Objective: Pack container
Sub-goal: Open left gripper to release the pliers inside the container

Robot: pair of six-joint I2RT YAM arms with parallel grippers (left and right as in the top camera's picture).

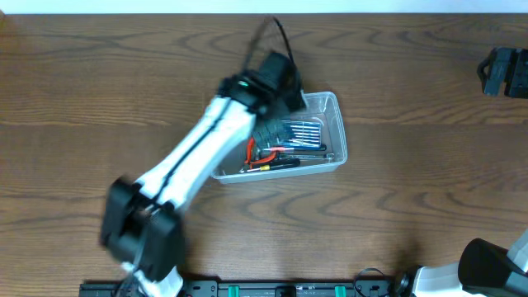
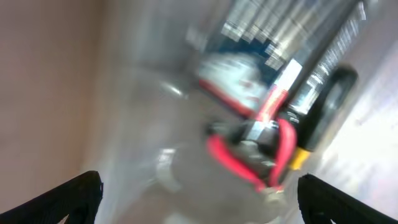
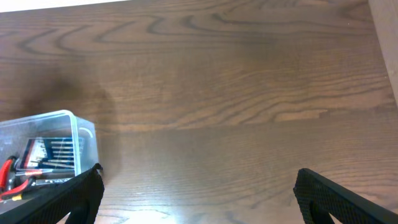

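The container (image 1: 339, 132) stands in the middle of the tabletop (image 1: 412, 190) with tools (image 1: 297, 144) inside. Its thin clear plastic is probably light, slippery and somewhat flexible, so the rim seems the best hold. The left pincer (image 2: 199, 199), fingers apart, hangs over it in a blurred view and its arm hides the left end, while the right pincer (image 3: 199, 199), also apart, is well away.

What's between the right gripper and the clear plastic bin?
Only bare brown wooden tabletop, shown in the right wrist view, lies between the right gripper and the clear rectangular plastic container.
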